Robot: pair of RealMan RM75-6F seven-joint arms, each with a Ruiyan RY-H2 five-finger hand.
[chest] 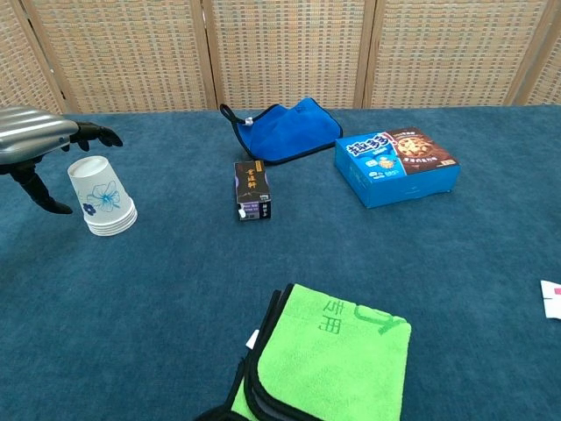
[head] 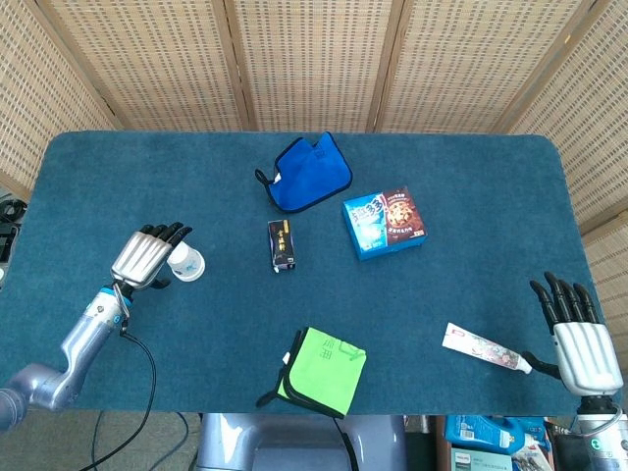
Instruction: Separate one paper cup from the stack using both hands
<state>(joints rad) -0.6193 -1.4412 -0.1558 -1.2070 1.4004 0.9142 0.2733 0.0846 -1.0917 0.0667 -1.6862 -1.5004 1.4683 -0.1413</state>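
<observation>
Far left: left hand (head: 149,257) poised just beside and slightly over the paper cup stack (chest: 102,196), fingers spread wide and extended, thumb hanging low on the near side, nothing held. No contact readable in the chest view; fingertips (chest: 103,135) above the stack's top, thumb apart from its wall. Stack upside down on the blue table (head: 471,196), rims flat on the cloth, long axis vertical, closed base up. Stack directly to the right of the palm, so a short sideways close around the top cup looks like the coming move, judging by the layout. Toward the middle: a small dark box (head: 283,245), a blue cloth (head: 309,177) behind it, a green cloth (head: 327,368) at the near edge, then a blue snack box (head: 385,222). Further right, a tube (head: 481,347) lying flat. Far right: right hand (head: 577,339) at the table's near corner, fingers apart and straight, empty, well apart from the stack. Left hand much the nearer; right hand with the whole table width to cross before any two-handed pull.
</observation>
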